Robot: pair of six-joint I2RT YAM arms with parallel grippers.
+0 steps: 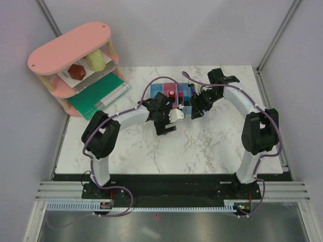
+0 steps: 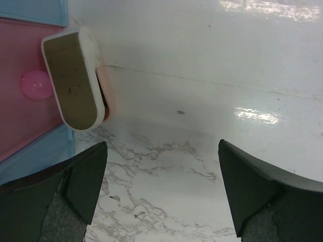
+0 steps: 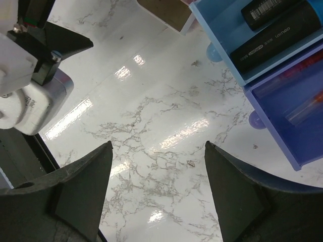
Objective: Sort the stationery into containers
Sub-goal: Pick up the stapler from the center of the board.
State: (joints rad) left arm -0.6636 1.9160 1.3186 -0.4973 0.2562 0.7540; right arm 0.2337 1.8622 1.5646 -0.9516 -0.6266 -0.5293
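Note:
A beige-grey stapler-like block [image 2: 75, 78] leans against the near edge of the pink bin [image 2: 20, 108], with light blue bins [image 2: 35, 10] on either side of it. My left gripper [image 2: 161, 194] is open and empty over bare marble just in front of the block; it also shows in the top view [image 1: 170, 107]. My right gripper [image 3: 159, 196] is open and empty over marble beside the bins [image 1: 198, 108]. A light blue bin [image 3: 217, 20] holds two black markers [image 3: 275, 30]. The violet-blue bin [image 3: 282, 121] holds a thin red pen [image 3: 303, 108]. The row of bins [image 1: 174, 92] lies just behind my left gripper.
A pink oval tiered shelf [image 1: 70, 48] stands at the back left with a flat green board [image 1: 96, 96] under it. The left gripper's white body [image 3: 30, 96] is close to my right gripper. Grey walls enclose the marble table [image 1: 202, 146].

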